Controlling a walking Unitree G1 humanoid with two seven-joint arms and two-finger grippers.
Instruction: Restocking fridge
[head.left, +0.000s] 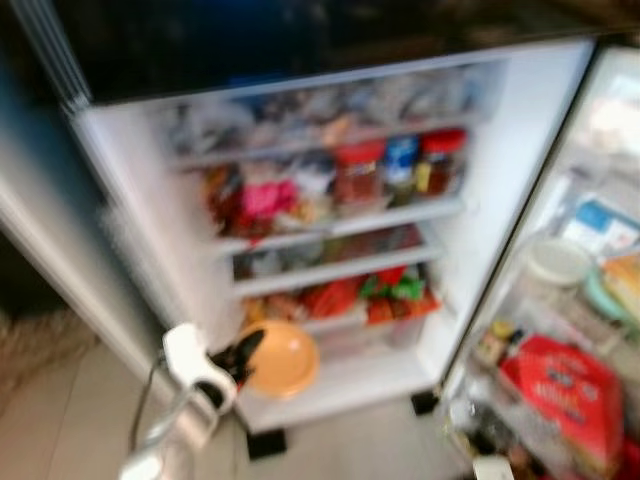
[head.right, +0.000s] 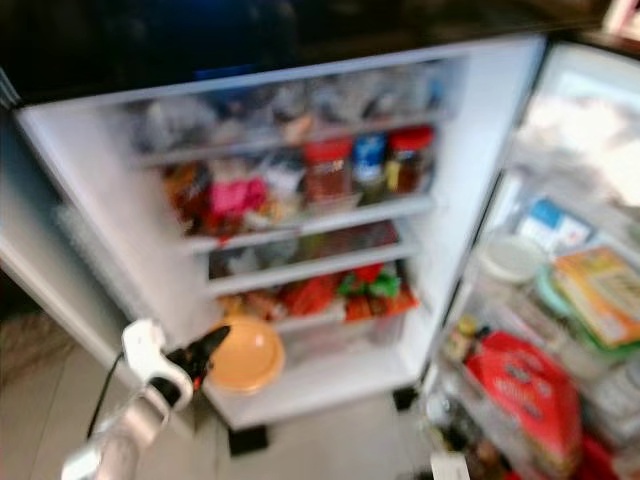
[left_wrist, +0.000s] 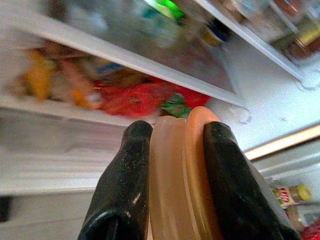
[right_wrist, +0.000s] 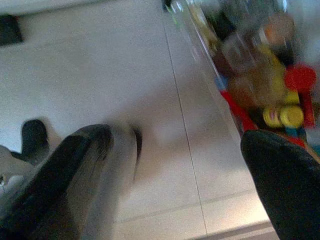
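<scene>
An open fridge (head.left: 520, 200) stands before me with several stocked shelves. My left gripper (head.left: 243, 357) is shut on the rim of an orange round container (head.left: 280, 358), holding it in front of the fridge's lowest shelf (head.left: 340, 385). In the left wrist view both black fingers (left_wrist: 125, 190) pinch the orange container (left_wrist: 180, 180) edge-on. My right gripper (right_wrist: 170, 165) is open and hangs over the pale tiled floor (right_wrist: 100, 65) beside the door's lower bin.
The fridge door (head.left: 580, 330) stands open on the right, its bins full of bottles, a red packet (head.left: 560, 395) and tubs. Jars with red and blue lids (head.left: 400, 165) line a middle shelf. A grey cabinet side (head.left: 40, 220) is at left.
</scene>
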